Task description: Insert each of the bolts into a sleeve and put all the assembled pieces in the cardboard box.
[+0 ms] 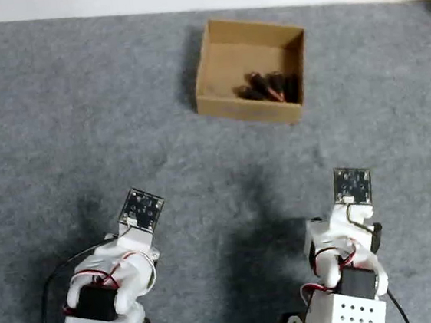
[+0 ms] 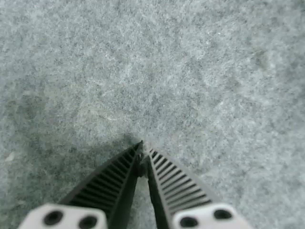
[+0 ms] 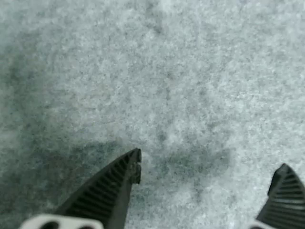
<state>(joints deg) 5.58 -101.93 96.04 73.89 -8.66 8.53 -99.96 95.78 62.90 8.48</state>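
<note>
1. Because every dark piece (image 1: 268,86) you can see lies inside the box (image 1: 242,109), bunched against its front wall toward the right corner in the high view, you can judge the task as done or very nearly so.
2. You cannot tell from above how many pieces make up that bunch, nor whether each is a bolt seated in a sleeve. They overlap into one dark clump, with a reddish tint on one of them.
3. The box stands open-topped on the grey mat (image 1: 79,106), well apart from both arms, so nothing is close enough to knock it.
4. One arm (image 1: 116,276) and the other arm (image 1: 346,271) sit folded low at the near edge of the mat, side by side. That looks like a rest pose, not a reach.
5. Your left gripper (image 2: 143,153) has its jaws together, tips meeting with nothing between them, pointing at bare mat close below. Closed and empty suits an arm with no piece to carry.
6. Your right gripper (image 3: 209,162) has its jaws wide apart, also over bare mat and holding nothing. It looks parked rather than lined up for a grasp.
7. To confirm completion, you would need a closer look into the box.
</note>
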